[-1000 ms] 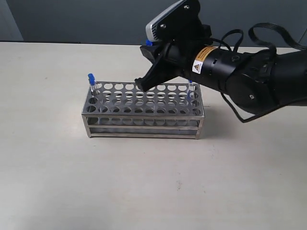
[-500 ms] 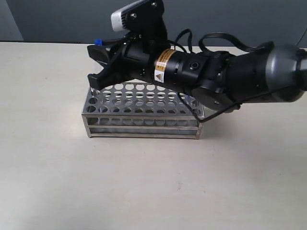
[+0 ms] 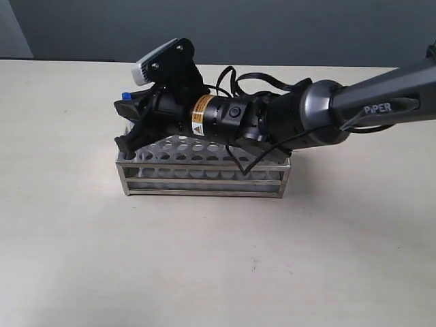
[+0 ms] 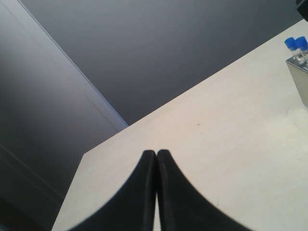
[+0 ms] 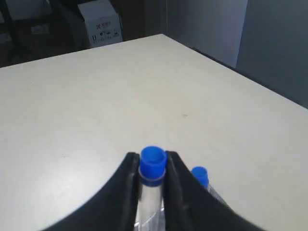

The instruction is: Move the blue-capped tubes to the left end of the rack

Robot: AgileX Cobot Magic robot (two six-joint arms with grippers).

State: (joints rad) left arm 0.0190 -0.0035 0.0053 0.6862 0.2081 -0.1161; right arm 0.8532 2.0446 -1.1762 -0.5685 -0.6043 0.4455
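The right gripper (image 3: 127, 123) hung over the left end of the rack (image 3: 204, 181), its dark arm (image 3: 300, 122) extended from the right across the steel top plate. The rack stood on a pale table (image 3: 204, 266).

The right wrist view showed the pincer pinching a blue-capped tube (image 5: 152, 160) just below its cap, with one black finger (image 5: 129, 169) pressed to each side of the clear glass. A second blue-capped tube (image 5: 199, 176) stood just beside the held one, apart from the fingers. The lower end of the held tube was hidden, so it could not be told whether it sat in a hole. A cardboard box (image 5: 101, 24) stood beyond the far edge of the table.

In the exterior view only one blue cap (image 3: 126, 95) showed, above the rack's left end beside the gripper's tip.

The left gripper (image 4: 156, 155) was well apart from the work, its two black fingers pressed together with nothing between them. From its camera, two blue caps (image 4: 290, 43) stood side by side above a corner of the rack (image 4: 302, 79).
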